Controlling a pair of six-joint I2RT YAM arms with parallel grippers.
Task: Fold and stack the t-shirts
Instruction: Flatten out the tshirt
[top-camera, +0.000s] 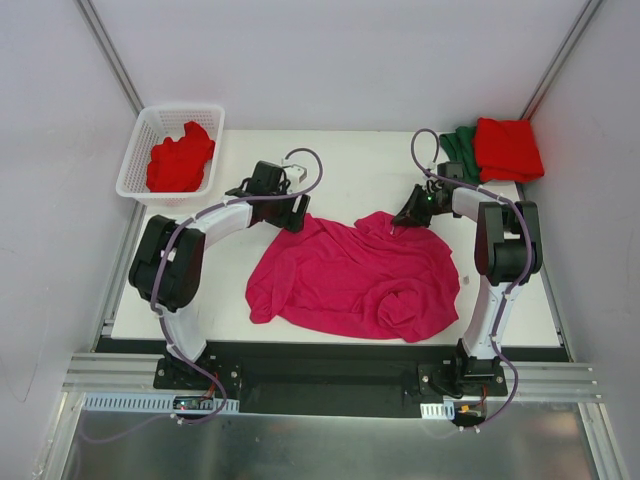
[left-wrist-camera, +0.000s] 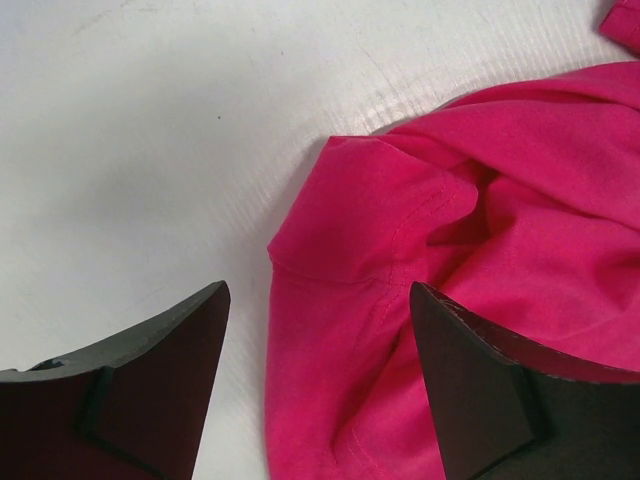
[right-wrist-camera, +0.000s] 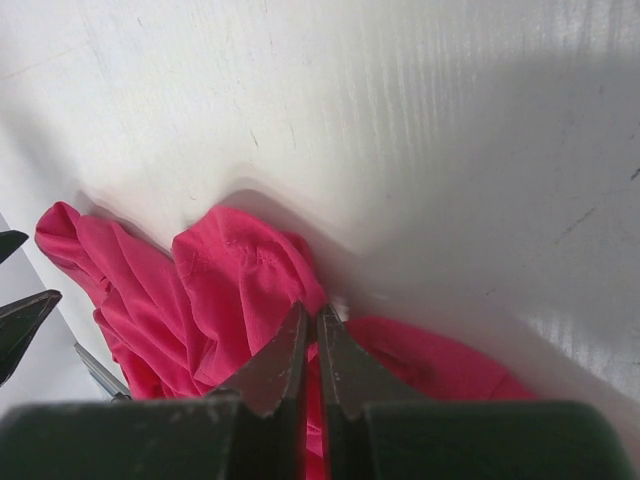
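Observation:
A magenta-pink t-shirt (top-camera: 350, 275) lies crumpled and spread across the middle of the white table (top-camera: 300, 160). My left gripper (top-camera: 297, 215) is at the shirt's far left corner. In the left wrist view the left gripper (left-wrist-camera: 318, 290) is open, and a hemmed fold of the shirt (left-wrist-camera: 500, 200) lies between its fingers. My right gripper (top-camera: 400, 222) sits at the shirt's far right edge. The right wrist view shows the right gripper (right-wrist-camera: 311, 312) shut, with a pinch of the pink cloth (right-wrist-camera: 240, 280) between its tips.
A white lattice basket (top-camera: 135, 160) at the back left holds a bunched red t-shirt (top-camera: 180, 160). At the back right corner a folded red t-shirt (top-camera: 508, 148) lies on a dark green one (top-camera: 460, 145). Grey walls enclose the table on three sides.

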